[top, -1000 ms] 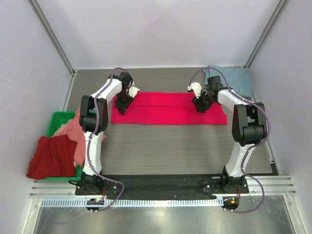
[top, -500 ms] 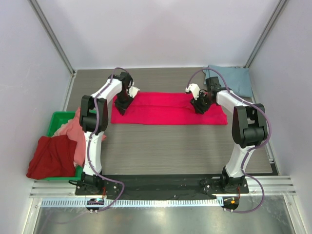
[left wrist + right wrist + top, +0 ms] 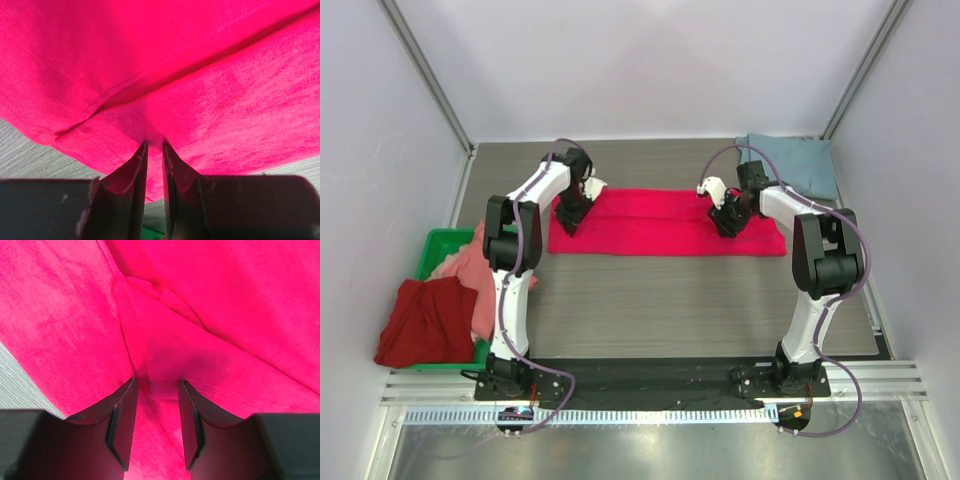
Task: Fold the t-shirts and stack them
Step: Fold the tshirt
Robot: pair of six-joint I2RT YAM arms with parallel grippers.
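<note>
Crimson-pink t-shirt (image 3: 660, 222) lies flat as a wide band across the far middle of the table (image 3: 660, 300); left gripper (image 3: 567, 222) is at its left end, fingers nearly together, just over the cloth; right gripper (image 3: 725, 224) is right of centre, open over a raised fold of the same cloth; blue-grey t-shirt (image 3: 800, 165) is folded in the far right corner; green bin (image 3: 438, 248) at near left holds the salmon pink t-shirt (image 3: 470, 275), spilling over its right side; dark red t-shirt (image 3: 425, 320) drapes over its near rim.
</note>
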